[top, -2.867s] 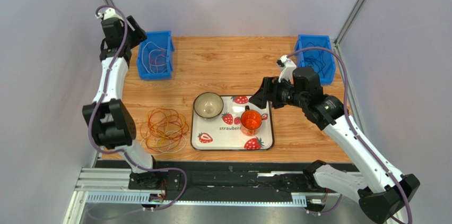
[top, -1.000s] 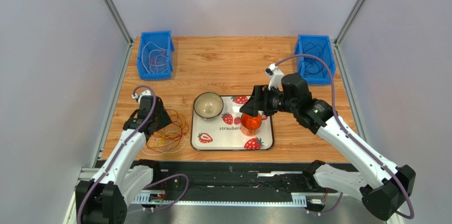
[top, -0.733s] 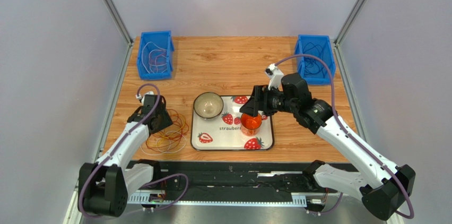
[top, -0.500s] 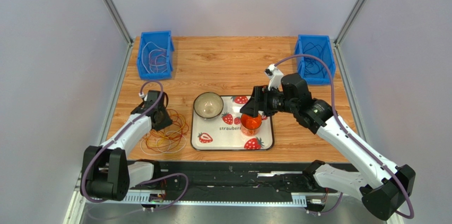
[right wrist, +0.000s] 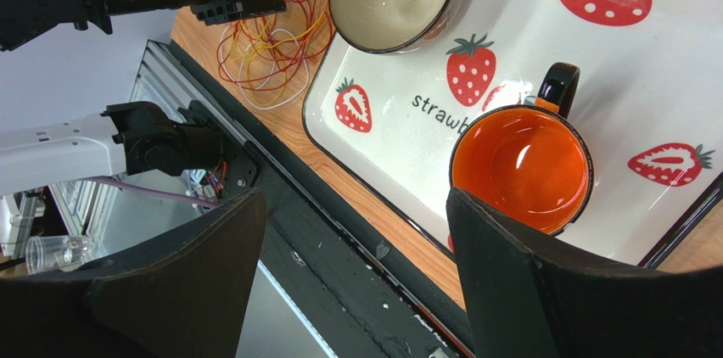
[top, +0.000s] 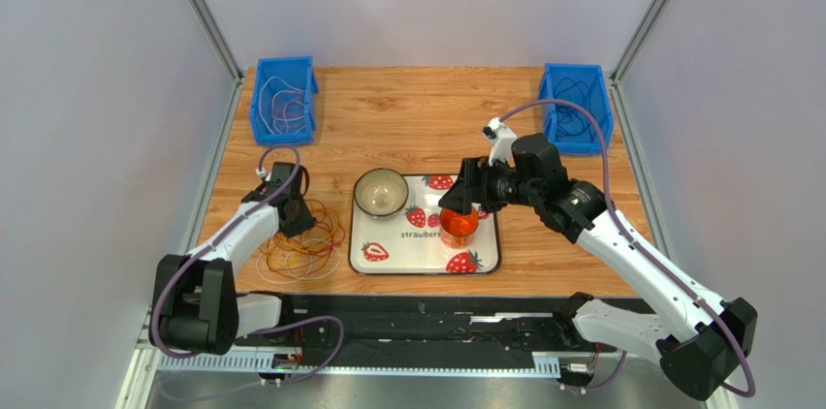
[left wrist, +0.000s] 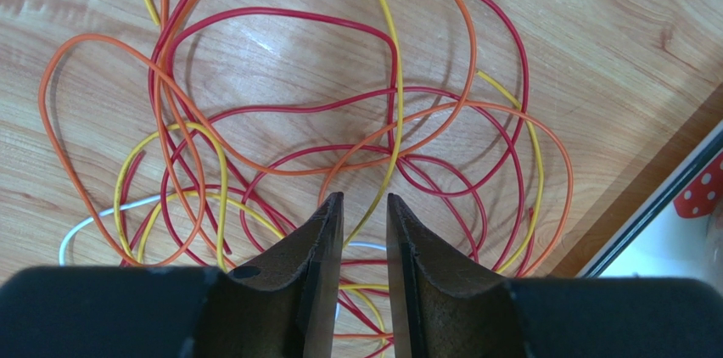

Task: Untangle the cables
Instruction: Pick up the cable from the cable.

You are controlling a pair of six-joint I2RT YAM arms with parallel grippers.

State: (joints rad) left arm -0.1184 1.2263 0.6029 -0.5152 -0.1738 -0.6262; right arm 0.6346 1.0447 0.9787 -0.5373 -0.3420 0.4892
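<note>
Your left gripper (left wrist: 363, 198) is low over the tangle of cables (top: 302, 239), which lies on the wooden table (top: 407, 118) just left of the strawberry tray (top: 417, 252), near the front edge. The left wrist view shows its two fingers drawn close together, with only a narrow slit between the tips. A yellow strand (left wrist: 395, 112) runs down into that slit, but the gap is far wider than the strand, so nothing is pinched. Red, orange and yellow loops cross over one another beneath the tips, and a white loop (left wrist: 93, 224) shows at the lower left. Your right gripper (right wrist: 355, 197) is spread wide and holds nothing. It hangs above the tray, over the orange mug (top: 459, 220). The mug stands upright on the right half of the tray. The pale bowl (top: 380, 192) sits at the tray's far left corner. The left blue bin (top: 281, 139) at the far left of the table holds pale wires (top: 281, 99). The right blue bin (top: 579, 148) at the far right holds dark wires (top: 574, 99).
</note>
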